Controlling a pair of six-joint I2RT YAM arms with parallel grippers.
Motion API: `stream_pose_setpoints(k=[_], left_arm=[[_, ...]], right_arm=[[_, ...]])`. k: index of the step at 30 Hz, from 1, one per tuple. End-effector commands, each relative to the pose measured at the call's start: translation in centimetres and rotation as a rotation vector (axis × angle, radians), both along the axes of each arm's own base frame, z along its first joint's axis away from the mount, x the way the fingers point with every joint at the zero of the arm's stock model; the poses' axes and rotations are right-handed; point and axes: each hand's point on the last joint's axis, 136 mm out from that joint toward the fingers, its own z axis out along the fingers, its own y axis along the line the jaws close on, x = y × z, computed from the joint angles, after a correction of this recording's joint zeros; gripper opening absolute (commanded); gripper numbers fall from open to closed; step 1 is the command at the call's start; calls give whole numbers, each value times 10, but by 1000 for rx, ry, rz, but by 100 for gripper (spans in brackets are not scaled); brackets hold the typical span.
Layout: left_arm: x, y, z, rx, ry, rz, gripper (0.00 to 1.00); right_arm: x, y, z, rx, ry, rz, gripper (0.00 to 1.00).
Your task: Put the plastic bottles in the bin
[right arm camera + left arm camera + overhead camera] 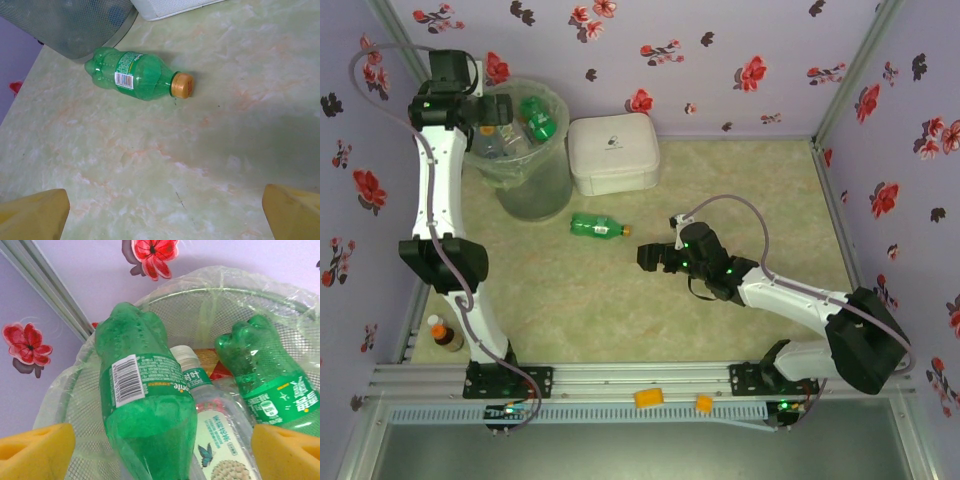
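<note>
A green bottle (595, 227) lies on its side on the table (740, 190), just near the bin (535, 195) — long axis left to right, orange cap toward the right gripper (650, 257), the nearer one, its fingers wide and empty. The left gripper (480, 108) hovers over the bin, pads spread clear of the binned bottles (145, 405).

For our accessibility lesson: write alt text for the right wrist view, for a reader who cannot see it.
A green plastic bottle with an orange cap lies on its side on the pale marbled table, beside the round grey-green bin. The open right gripper shows its yellow pads in the bottom corners, clear of it.
</note>
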Motion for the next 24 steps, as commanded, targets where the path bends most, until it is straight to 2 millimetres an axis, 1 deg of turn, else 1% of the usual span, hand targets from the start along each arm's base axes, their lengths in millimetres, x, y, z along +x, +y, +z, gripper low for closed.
stream_pose_setpoints(k=[1,3,5,7,10,12,15,18,21,24], left_arm=[[-17,-14,47,-50,-117,-18,91],[-19,-16,52,-48,-138,-22,93],[-14,-13,53,-36,-166,-11,94],[-8,-10,45,-29,-155,-6,95],[2,-8,21,-45,-99,6,95],[8,-14,5,-80,-61,-9,95],[18,-20,-10,-122,-41,-25,95],[26,-23,-20,-147,-27,-29,93],[31,-24,-27,-154,-15,-27,93],[34,-24,-31,-152,-8,-25,93]], right_arm=[[9,1,6,5,-11,-23,100],[10,5,6,6,-6,-12,100],[10,7,6,9,-1,-4,100],[11,9,7,12,0,1,100],[11,9,8,16,-1,1,100],[10,8,8,15,2,-5,100],[10,5,8,9,1,-13,100],[10,6,9,10,0,-13,100],[11,12,11,22,3,8,100],[12,18,7,17,13,29,100]])
